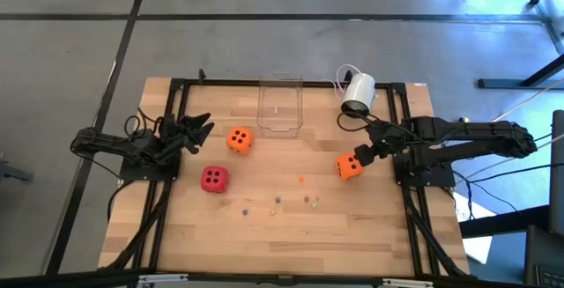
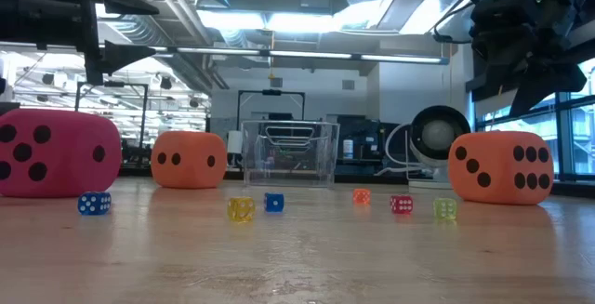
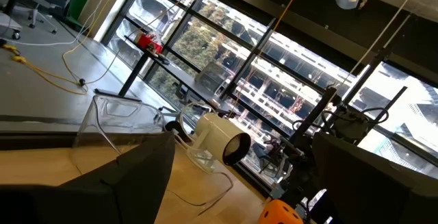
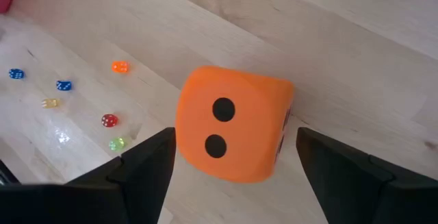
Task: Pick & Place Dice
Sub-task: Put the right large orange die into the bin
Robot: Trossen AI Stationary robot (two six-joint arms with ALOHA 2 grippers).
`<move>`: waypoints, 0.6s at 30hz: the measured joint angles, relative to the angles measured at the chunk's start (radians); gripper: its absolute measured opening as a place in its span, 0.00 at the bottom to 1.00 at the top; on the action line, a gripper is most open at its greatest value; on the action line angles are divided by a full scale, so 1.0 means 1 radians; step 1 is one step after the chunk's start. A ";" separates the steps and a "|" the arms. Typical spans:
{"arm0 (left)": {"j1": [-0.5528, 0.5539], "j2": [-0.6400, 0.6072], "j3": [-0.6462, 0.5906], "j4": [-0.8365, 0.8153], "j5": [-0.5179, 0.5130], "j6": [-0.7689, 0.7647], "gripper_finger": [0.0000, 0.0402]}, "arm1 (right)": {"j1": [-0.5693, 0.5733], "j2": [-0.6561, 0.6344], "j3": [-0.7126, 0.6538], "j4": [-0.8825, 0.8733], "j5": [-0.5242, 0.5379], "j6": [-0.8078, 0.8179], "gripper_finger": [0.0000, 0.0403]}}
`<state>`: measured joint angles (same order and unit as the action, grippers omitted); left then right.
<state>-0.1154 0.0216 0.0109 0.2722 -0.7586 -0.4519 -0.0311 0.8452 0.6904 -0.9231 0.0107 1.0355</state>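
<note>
Three big dice rest on the wooden table: an orange one (image 1: 239, 140) and a red one (image 1: 214, 179) on the left, and an orange one (image 1: 350, 166) on the right. My right gripper (image 1: 364, 153) is open and hangs just above the right orange die (image 4: 233, 125). Its fingers (image 4: 147, 166) stand to either side of the die, clear of its top in the low view (image 2: 502, 167). My left gripper (image 1: 202, 129) is open and empty, left of the other orange die. Several tiny coloured dice (image 1: 291, 200) lie near the table's middle.
A clear plastic container (image 1: 280, 105) stands at the table's far middle. A white cylindrical device (image 1: 357, 92) with a cable sits at the far right. Black frame rails (image 1: 167, 191) run along both sides of the table. Bare wood lies toward the near edge.
</note>
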 joint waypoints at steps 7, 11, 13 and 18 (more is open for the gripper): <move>0.000 0.000 0.000 0.000 0.000 -0.027 0.86 | 0.000 -0.002 -0.132 0.077 -0.088 0.022 0.75; 0.000 0.000 0.000 0.000 0.000 -0.063 0.86 | 0.000 -0.002 -0.179 0.161 -0.085 0.034 0.75; 0.000 0.000 0.000 0.000 0.001 -0.076 0.86 | 0.000 -0.002 -0.183 0.170 -0.089 0.029 0.75; 0.000 0.000 0.000 0.000 0.001 -0.085 0.86 | 0.000 -0.002 -0.183 0.183 -0.108 0.015 0.75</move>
<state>-0.1154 0.0216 0.0109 0.2722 -0.7578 -0.5371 -0.0311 0.8431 0.5076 -0.7397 -0.0971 1.0504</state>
